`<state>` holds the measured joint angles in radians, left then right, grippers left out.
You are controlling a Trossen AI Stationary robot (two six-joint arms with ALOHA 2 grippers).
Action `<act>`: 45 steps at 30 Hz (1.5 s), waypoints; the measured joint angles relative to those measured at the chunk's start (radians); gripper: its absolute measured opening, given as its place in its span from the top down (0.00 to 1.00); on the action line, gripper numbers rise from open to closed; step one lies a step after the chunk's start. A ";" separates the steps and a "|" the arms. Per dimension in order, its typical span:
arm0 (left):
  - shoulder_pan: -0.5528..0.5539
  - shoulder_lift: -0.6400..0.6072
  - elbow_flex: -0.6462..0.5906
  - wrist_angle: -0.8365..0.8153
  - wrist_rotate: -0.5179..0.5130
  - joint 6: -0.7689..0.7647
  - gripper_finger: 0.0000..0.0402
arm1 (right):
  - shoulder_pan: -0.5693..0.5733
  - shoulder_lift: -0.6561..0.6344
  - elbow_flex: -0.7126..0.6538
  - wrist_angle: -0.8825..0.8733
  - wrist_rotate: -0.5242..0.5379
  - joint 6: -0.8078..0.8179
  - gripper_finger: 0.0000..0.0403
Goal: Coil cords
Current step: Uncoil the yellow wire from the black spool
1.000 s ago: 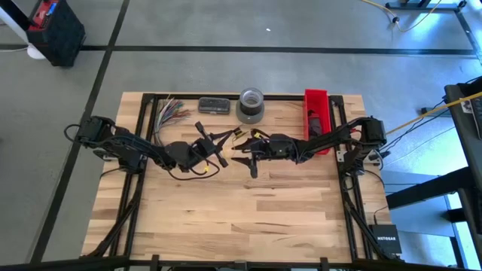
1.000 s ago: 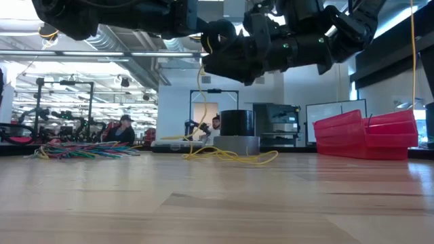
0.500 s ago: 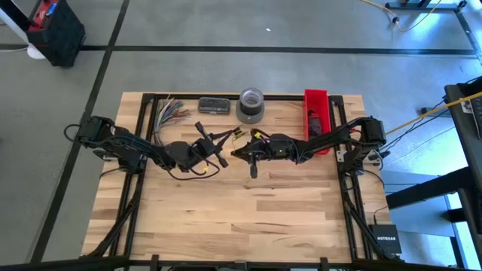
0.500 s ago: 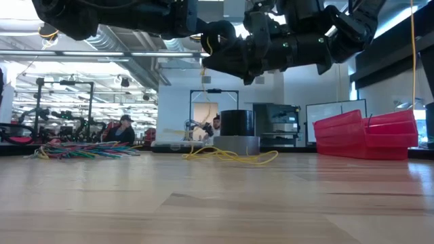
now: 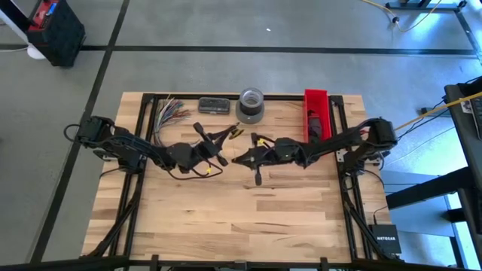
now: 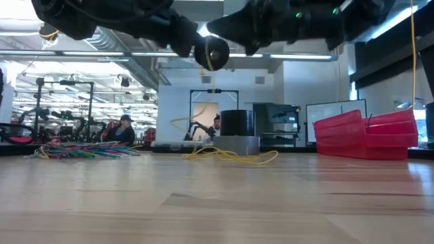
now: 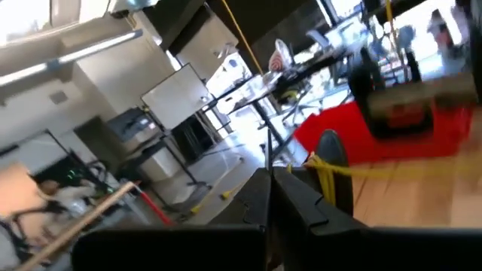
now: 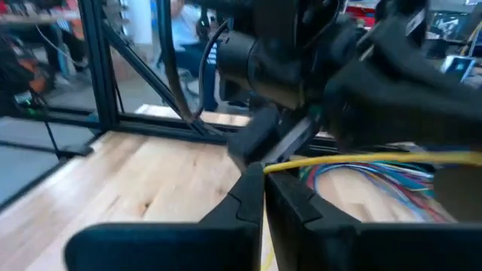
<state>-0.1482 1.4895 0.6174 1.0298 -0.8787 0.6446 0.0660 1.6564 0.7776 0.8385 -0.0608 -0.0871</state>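
Two hands are meeting over the middle of the bench, and the gap between them is where trouble is waiting for you. Your right hand (image 5: 236,159) is sitting fully closed; in its wrist view the tips (image 8: 256,181) are pressed together and a yellow stretch of the cord (image 8: 361,159) is running out from right at them, so it seems to be pinching the cord by a very thin bite. Your left hand (image 5: 218,144) is also showing its fingers (image 7: 260,199) pressed together, but you cannot tell whether any cord is lying between them. The rest of the cord (image 5: 190,175) is trailing as a slack yellow loop down by the tape roll, apart from the wires (image 5: 169,113) and the red bin (image 5: 317,113) at the far edge.

If you are pulling the hands apart quickly, the thin pinch is likely giving way and the cord is springing loose. If you are winding without watching that slack loop, it is probably catching on the left arm or a finger. Drifting toward the far edge is risking dragging the cord into the wires and tangling it.
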 joint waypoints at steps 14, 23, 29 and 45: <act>-0.088 -0.007 0.000 -0.018 -0.036 0.236 1.00 | 0.000 -0.414 -0.049 -0.595 0.421 -0.161 0.98; -0.166 -0.133 0.000 -0.016 0.098 0.181 1.00 | -0.055 -0.393 -0.171 -0.566 0.386 -0.207 0.98; -0.168 -0.161 0.000 0.035 0.142 0.087 1.00 | -0.086 -0.222 -0.171 -0.294 0.076 -0.168 0.98; -0.069 -0.159 -0.005 -0.069 -0.108 0.036 1.00 | 0.031 0.079 0.035 -0.197 -0.202 -0.095 0.97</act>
<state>-0.2172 1.3304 0.6121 0.9612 -0.9868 0.6808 0.0971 1.7354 0.8130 0.6416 -0.2629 -0.1822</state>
